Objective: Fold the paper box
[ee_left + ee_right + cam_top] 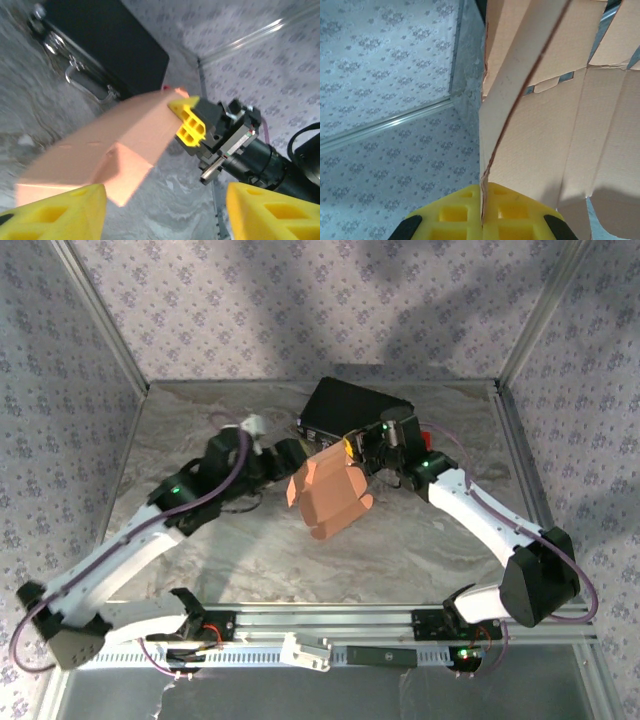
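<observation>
The paper box is a salmon-pink sheet of thin cardboard, partly creased. Panels stand at angles to one another and notched tabs show along its edges. It sits mid-counter between the two arms, just in front of the black case. In the left wrist view it juts out as a long folded wedge. In the right wrist view score lines and cut flaps run across its textured face.

The right claw is clamped tight on one edge of the sheet, its yellow pads pressed together with the cardboard between them. From the left wrist camera that same claw pinches the far corner.

The left claw stands with its jaws well apart and grips nothing, the sheet's near corner just beside one yellow finger.

Behind the sheet the case lies on the grey marbled counter, its metal handle facing the arms. Flower-patterned walls close in the space.
</observation>
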`<action>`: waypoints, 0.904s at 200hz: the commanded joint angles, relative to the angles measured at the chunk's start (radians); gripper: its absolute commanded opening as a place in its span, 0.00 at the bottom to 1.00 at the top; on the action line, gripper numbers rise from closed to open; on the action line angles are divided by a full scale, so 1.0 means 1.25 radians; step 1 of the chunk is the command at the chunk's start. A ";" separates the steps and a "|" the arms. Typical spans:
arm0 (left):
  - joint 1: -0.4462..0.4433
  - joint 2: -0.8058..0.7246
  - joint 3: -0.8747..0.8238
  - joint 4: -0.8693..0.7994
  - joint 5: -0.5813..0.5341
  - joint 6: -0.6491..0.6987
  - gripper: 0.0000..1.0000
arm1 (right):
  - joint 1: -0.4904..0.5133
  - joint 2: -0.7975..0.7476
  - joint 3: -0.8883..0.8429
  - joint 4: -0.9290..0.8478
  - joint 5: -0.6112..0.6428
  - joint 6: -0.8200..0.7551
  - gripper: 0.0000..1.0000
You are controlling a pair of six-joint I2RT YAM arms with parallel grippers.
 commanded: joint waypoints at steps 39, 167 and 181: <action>0.209 -0.035 -0.234 0.153 0.186 0.126 0.52 | 0.008 -0.072 -0.015 -0.147 0.080 0.035 0.00; 0.236 -0.054 -0.420 0.225 0.162 0.245 0.42 | 0.016 -0.016 -0.283 0.379 0.059 -0.115 0.00; 0.236 -0.052 -0.438 0.244 0.166 0.250 0.42 | 0.009 -0.008 -0.310 0.448 0.037 -0.126 0.00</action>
